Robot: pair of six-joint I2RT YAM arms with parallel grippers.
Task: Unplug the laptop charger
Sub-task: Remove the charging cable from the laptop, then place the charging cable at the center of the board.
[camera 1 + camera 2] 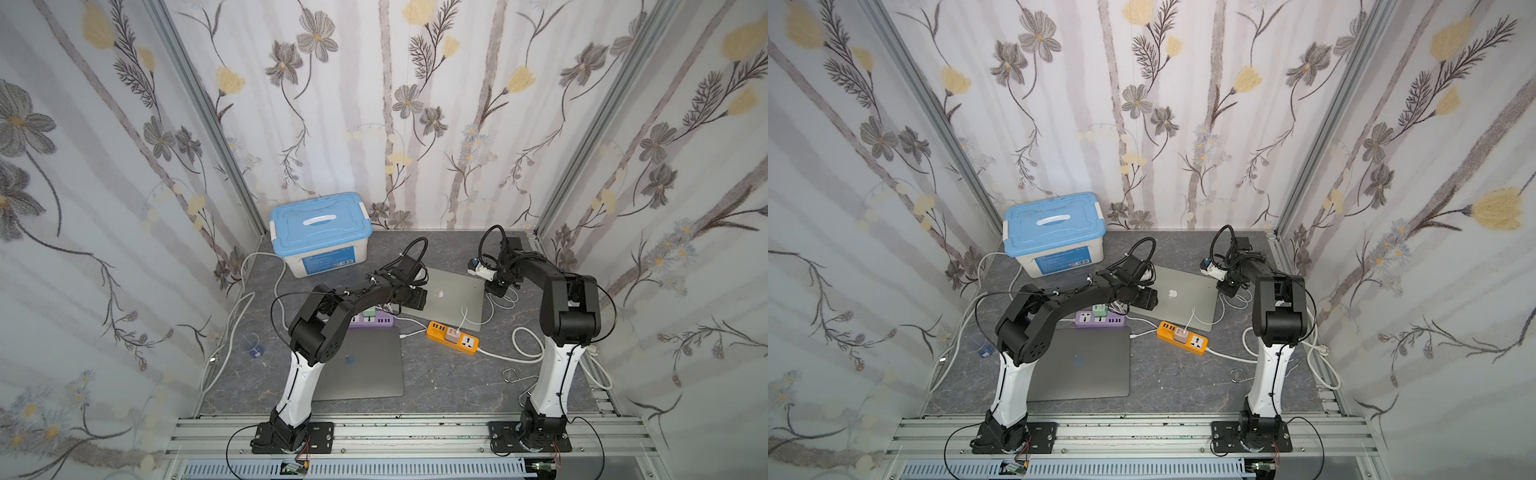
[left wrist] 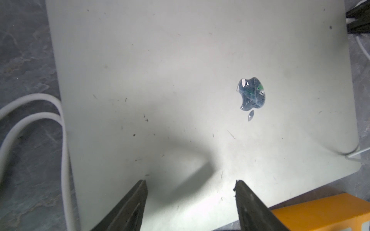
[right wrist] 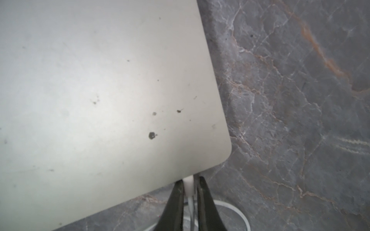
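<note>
A silver laptop [image 1: 453,295] [image 1: 1183,297] lies shut at the back of the table. At its right edge, close to a corner, the white laptop charger plug [image 3: 189,183] sits in the laptop's side, and its thin cable [image 3: 191,202] trails away between my fingers. My right gripper [image 3: 189,181] [image 1: 496,291] is closing on that plug, one finger on each side. My left gripper [image 2: 190,182] [image 1: 417,301] is open over the laptop lid [image 2: 180,90], near its front left part, with nothing between its fingers.
An orange power strip [image 1: 453,337] [image 2: 324,212] lies just in front of the silver laptop, with a purple strip [image 1: 372,320] to its left. A dark grey laptop [image 1: 365,365] lies nearer the front. A blue-lidded box [image 1: 320,232] stands at the back left. White cables [image 1: 528,345] [image 2: 64,140] loop on the table.
</note>
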